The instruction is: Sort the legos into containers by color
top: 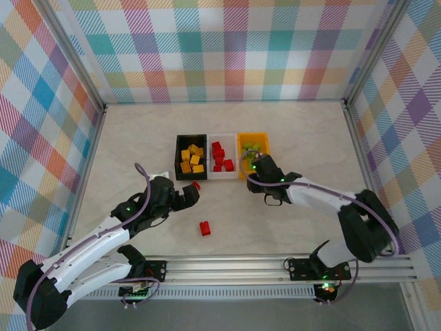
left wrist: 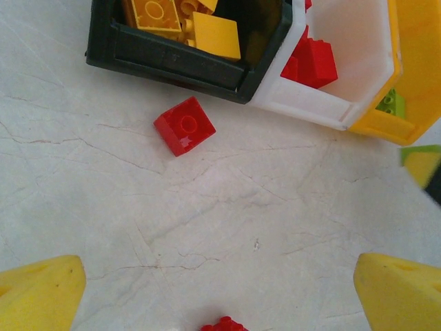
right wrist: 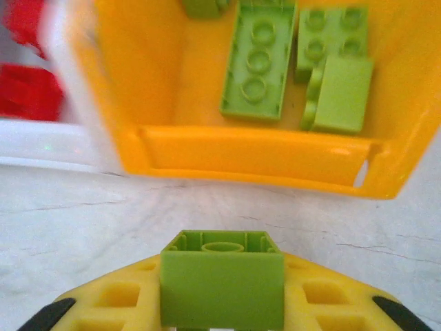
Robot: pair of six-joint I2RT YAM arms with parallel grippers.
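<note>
Top external view: the orange rectangular plastic bin (top: 264, 140) lies straight ahead of the right gripper (top: 257, 166), which is clamped on a small lime-green studded plastic brick (right wrist: 222, 279) just short of the bin's near wall. The left gripper (left wrist: 220, 289), fingers wide apart, faces a loose red studded brick (left wrist: 184, 125) beside the black plastic bin (left wrist: 172, 58).

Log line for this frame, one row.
left claw open above table | right claw shut on green brick by orange bin | red brick by black bin | second red brick loose
</note>
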